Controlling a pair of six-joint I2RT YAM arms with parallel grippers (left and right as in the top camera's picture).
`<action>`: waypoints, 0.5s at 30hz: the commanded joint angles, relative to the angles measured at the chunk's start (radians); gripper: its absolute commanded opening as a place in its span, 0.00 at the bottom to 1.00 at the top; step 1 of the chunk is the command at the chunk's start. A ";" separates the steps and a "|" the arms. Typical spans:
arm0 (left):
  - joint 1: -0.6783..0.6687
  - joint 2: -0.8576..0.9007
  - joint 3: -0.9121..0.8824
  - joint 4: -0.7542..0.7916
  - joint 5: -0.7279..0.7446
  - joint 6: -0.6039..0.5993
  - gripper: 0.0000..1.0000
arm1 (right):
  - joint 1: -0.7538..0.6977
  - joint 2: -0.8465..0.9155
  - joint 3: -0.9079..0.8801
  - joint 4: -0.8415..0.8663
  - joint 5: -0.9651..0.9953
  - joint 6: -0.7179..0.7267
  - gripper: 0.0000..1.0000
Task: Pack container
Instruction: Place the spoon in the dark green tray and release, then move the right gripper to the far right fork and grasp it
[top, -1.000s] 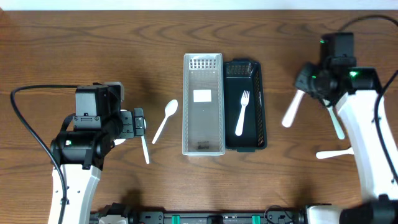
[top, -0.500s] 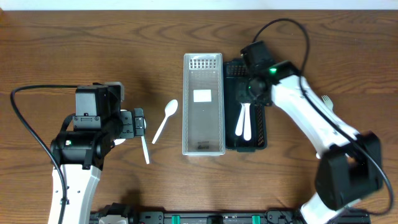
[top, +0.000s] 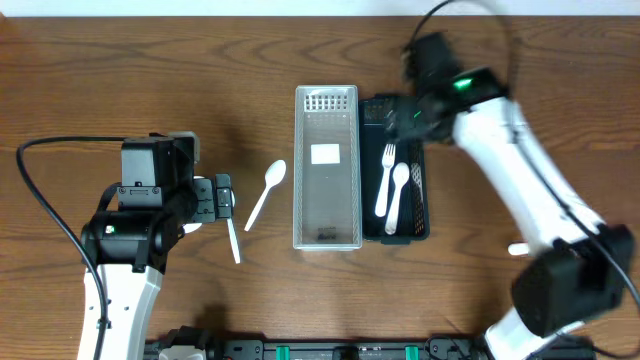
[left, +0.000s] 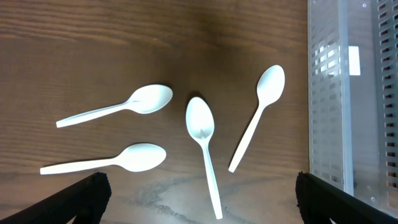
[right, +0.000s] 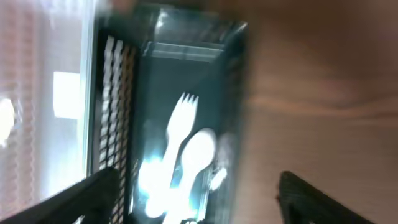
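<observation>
All I see apart from my work is the dark brown wood-grain tabletop, with a pale strip beyond its far edge.

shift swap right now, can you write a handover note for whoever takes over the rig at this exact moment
Left gripper: open, empty, over four white spoons lying loose on the table, left of the clear bin.
Right gripper: open, empty, above the dark bin.
Done: a fork and a spoon lie in the dark bin. A third white shape beside them is only a reflection.
Left: the clear bin holds no cutlery. The four spoons are not packed yet, nor are two white utensils on the table by the right arm.
</observation>
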 joint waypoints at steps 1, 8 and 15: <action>0.001 0.002 0.016 -0.003 0.000 -0.013 0.97 | -0.142 -0.077 0.069 -0.019 0.071 -0.080 0.91; 0.001 0.002 0.016 -0.002 0.000 -0.013 0.97 | -0.409 -0.030 0.041 -0.029 0.053 -0.310 0.96; 0.001 0.002 0.016 -0.003 0.000 -0.013 0.97 | -0.562 0.121 0.037 -0.049 0.052 -0.414 0.94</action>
